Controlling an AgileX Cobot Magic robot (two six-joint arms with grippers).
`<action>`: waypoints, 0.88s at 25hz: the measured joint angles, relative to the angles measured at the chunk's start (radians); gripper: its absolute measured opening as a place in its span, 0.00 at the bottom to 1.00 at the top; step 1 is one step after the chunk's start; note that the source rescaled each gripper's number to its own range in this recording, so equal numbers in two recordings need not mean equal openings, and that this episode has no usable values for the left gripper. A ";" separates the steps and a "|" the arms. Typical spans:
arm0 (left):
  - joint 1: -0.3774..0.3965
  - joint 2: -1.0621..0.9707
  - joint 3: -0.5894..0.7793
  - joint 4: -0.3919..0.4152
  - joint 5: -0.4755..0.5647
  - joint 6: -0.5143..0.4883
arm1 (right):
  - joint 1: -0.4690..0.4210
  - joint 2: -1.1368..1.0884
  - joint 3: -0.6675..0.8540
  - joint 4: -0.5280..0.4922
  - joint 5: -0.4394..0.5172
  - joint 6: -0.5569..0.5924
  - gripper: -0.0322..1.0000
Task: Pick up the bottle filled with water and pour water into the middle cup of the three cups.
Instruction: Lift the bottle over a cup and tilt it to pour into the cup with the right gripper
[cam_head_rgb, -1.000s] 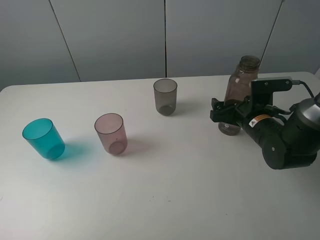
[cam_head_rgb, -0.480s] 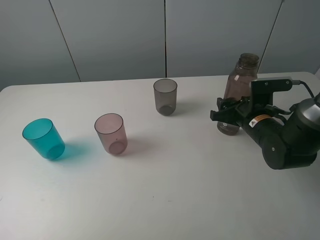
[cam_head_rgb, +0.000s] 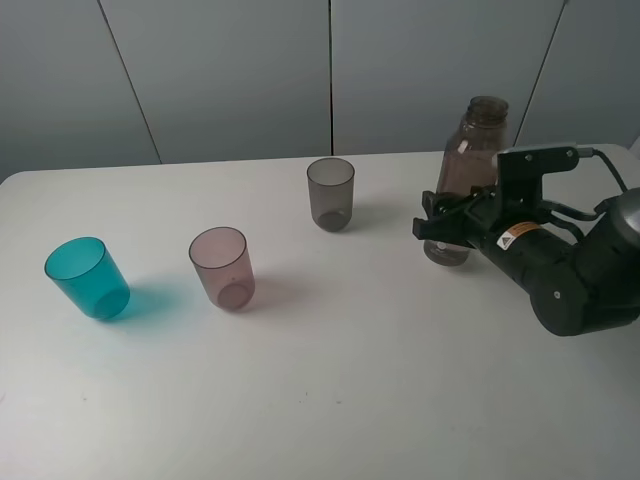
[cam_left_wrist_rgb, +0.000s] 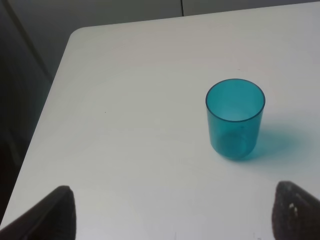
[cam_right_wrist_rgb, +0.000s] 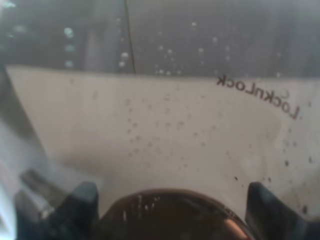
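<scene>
The tall smoky brown-pink bottle (cam_head_rgb: 468, 165) stands upright at the right of the table, capless, with my right gripper (cam_head_rgb: 450, 226) shut around its lower body. In the right wrist view the bottle's wet wall (cam_right_wrist_rgb: 160, 125) fills the picture between the fingertips (cam_right_wrist_rgb: 80, 200). The three cups form a diagonal row: the teal cup (cam_head_rgb: 87, 277), the pale pink middle cup (cam_head_rgb: 222, 266) and the smoky grey cup (cam_head_rgb: 330, 193). My left gripper (cam_left_wrist_rgb: 175, 215) is open, hovering near the teal cup (cam_left_wrist_rgb: 235, 120); it is out of the high view.
The white table (cam_head_rgb: 330, 380) ends at a rounded left corner (cam_left_wrist_rgb: 75, 37) with a dark drop beyond it. A grey panelled wall (cam_head_rgb: 230, 70) runs behind the table. The right arm's body (cam_head_rgb: 570, 280) sits over the table's right side.
The bottle, held by my right gripper, has moved up and a little to the left, towards the cups. The cups have not moved.
</scene>
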 joint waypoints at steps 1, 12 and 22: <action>0.000 0.000 0.000 0.000 0.000 0.000 | 0.013 -0.035 0.004 0.014 0.003 -0.006 0.08; 0.000 0.000 0.000 0.000 0.000 0.000 | 0.171 -0.351 -0.106 0.116 0.347 -0.293 0.08; 0.000 0.000 0.000 0.000 0.000 0.000 | 0.173 -0.281 -0.449 -0.181 0.603 -0.315 0.08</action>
